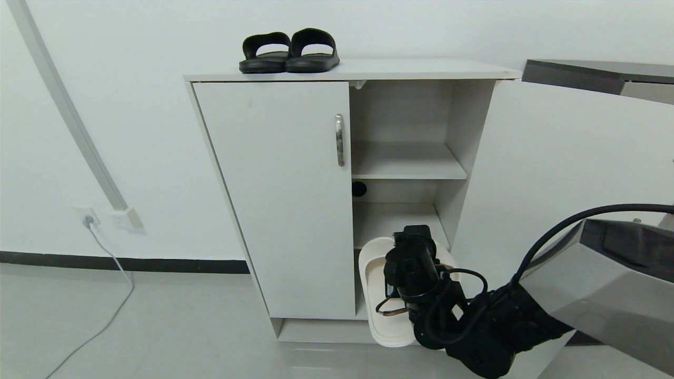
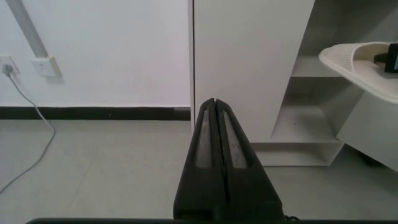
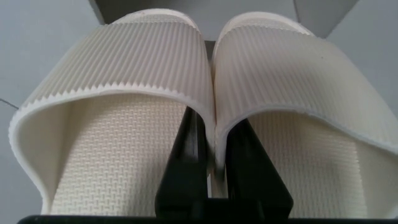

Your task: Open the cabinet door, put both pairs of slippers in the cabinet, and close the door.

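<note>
the left gripper (image 2: 214, 107) hangs low, fingers pressed together on nothing; the right gripper (image 3: 213, 134) is clamped on the white slippers (image 1: 380, 295) at the cabinet (image 1: 274, 210)'s lower right opening, right door (image 1: 553, 173) open; farther, black slippers (image 1: 289, 51) sit on top, left side

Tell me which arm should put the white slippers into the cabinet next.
Right. The right gripper is shut on the white slippers, held at the cabinet's open lower compartment. The left gripper is shut, empty, and back from the cabinet, over the floor.
</note>
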